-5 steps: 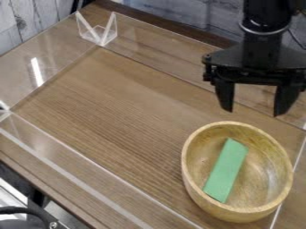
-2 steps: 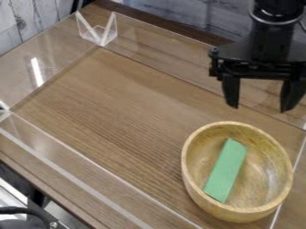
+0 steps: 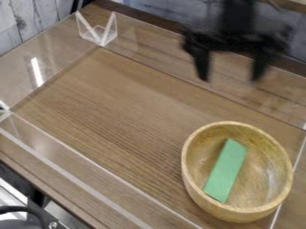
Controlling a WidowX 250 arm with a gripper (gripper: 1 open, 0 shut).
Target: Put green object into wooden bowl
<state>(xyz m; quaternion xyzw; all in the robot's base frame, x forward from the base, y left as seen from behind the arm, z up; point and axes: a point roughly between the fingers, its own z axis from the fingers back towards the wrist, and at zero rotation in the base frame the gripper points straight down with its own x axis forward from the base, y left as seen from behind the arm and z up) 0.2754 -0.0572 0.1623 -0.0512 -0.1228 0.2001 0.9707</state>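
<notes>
The light-green block (image 3: 226, 171) lies flat inside the round wooden bowl (image 3: 194, 170) at the lower right of the table, its long side running roughly toward the camera. My gripper (image 3: 232, 68) hangs above the table behind the bowl, blurred by motion, its two dark fingers (image 3: 202, 63) spread apart and pointing down. Nothing is between the fingers. The gripper is well clear of the bowl and the block.
The wood-grain tabletop (image 3: 107, 116) is ringed by low clear plastic walls (image 3: 36, 134). A clear plastic bracket (image 3: 96, 29) stands at the back left corner. A grey wall runs behind the table.
The open gripper has moved left and risen away from the bowl. The green block has stayed in the bowl.
</notes>
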